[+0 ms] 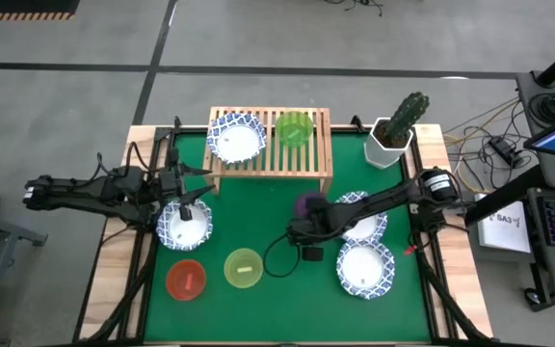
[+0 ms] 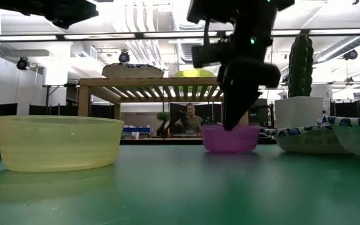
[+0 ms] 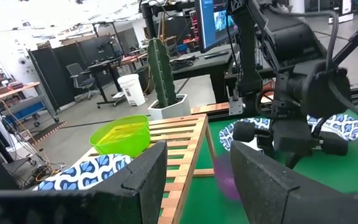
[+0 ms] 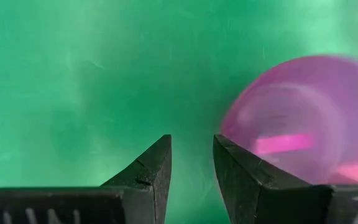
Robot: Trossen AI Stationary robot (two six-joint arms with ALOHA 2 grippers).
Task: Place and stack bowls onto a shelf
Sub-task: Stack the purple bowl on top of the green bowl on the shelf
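The light-wood shelf (image 1: 270, 162) stands at the table's far side. A white blue-rimmed bowl (image 1: 236, 138) and the green bowl (image 1: 294, 128) sit on its slats. The purple bowl (image 1: 308, 203) (image 4: 297, 143) rests on the table in front of the shelf. My right gripper (image 1: 302, 227) (image 4: 192, 155) points down beside it, open by a narrow gap, with nothing between the fingers. My left gripper (image 1: 187, 208) (image 3: 197, 168) is open and hovers over another white bowl (image 1: 183, 227). The yellow bowl (image 1: 244, 268) and red bowl (image 1: 186, 280) sit near the front. My right gripper comes from above, pointing down, with one finger (image 4: 247, 180) right next to the purple bowl's rim (image 4: 241, 124). I cannot tell whether it touches the bowl. The bowl stands upright on the table.
Two more white blue-rimmed bowls (image 1: 364, 218) (image 1: 364, 270) lie on the table's right side, under the right arm. A white pot with a cactus (image 1: 396, 130) stands at the far right corner. A person (image 2: 191, 119) shows in the room behind the shelf.
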